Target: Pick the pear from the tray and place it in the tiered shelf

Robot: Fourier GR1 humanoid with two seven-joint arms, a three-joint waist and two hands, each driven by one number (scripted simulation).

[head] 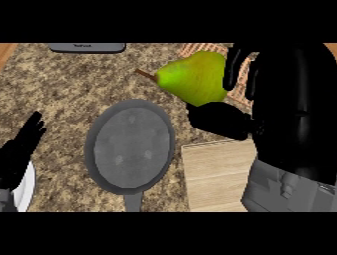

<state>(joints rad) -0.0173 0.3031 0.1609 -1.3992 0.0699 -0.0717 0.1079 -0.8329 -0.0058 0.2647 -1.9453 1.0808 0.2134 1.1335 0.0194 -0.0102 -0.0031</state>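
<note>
The green-yellow pear (195, 77) is being held in the curled black right hand (223, 119), stem pointing left; the open left hand (13, 149) is resting well apart.

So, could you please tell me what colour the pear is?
The pear is yellow-green with a brown stem, seen in the head view.

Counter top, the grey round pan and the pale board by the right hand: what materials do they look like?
Speckled brown counter top: looks like granite, mottled grain, matte. Grey round pan: likely metal, dull uniform grey with faint light patches; could be coated. Pale rectangular board: looks like light wood, faint straight grain lines, unglossed.
</note>
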